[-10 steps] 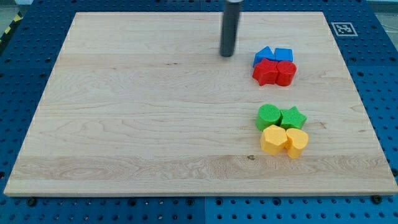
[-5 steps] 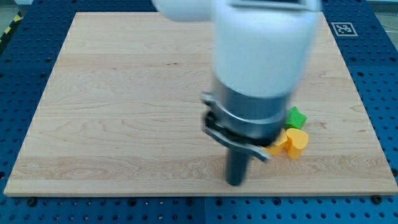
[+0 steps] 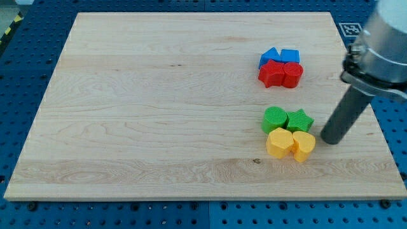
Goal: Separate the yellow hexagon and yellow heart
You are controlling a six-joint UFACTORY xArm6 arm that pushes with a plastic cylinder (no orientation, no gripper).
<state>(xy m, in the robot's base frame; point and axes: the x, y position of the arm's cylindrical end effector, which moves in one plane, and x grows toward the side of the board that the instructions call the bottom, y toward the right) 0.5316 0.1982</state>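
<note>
The yellow hexagon and the yellow heart sit touching side by side at the lower right of the wooden board. The hexagon is on the left, the heart on the right. My tip rests on the board just to the right of the yellow heart, a small gap away. The dark rod rises up and to the right from it, to the arm at the view's right edge.
A green cylinder and a green star touch the yellow pair from above. Further up sit a red star, a red cylinder, a blue triangle and a blue cube in a cluster.
My tip has moved from the top middle, down across the board's bottom, then to the right of the yellow heart. The blocks have not shifted.
</note>
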